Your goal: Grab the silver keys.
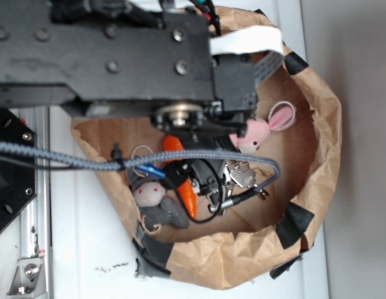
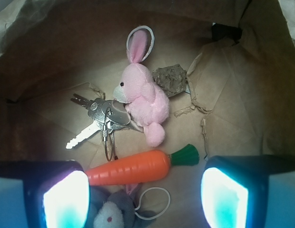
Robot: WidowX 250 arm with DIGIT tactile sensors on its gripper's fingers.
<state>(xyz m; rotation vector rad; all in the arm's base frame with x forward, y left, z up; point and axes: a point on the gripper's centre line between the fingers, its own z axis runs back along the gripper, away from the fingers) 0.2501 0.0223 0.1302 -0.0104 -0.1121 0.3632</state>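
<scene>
The silver keys [image 2: 102, 118] lie on the floor of a brown paper bag, against the left side of a pink plush bunny [image 2: 145, 102]. In the exterior view the keys [image 1: 240, 175] show just right of the arm. My gripper [image 2: 145, 192] is open and empty, its two glowing pads [image 2: 66, 199] spread wide. It hangs above the bag floor, nearer to me than the keys, over an orange toy carrot [image 2: 131, 167] and a grey plush bunny [image 2: 112, 213]. In the exterior view the gripper [image 1: 205, 177] is mostly hidden by the arm.
The brown paper bag's walls [image 1: 317, 131] rise on all sides, with black tape patches [image 1: 296, 221] on the rim. A grey crumpled lump [image 2: 170, 80] lies behind the pink bunny. A grey cable [image 1: 87, 161] crosses over the bag.
</scene>
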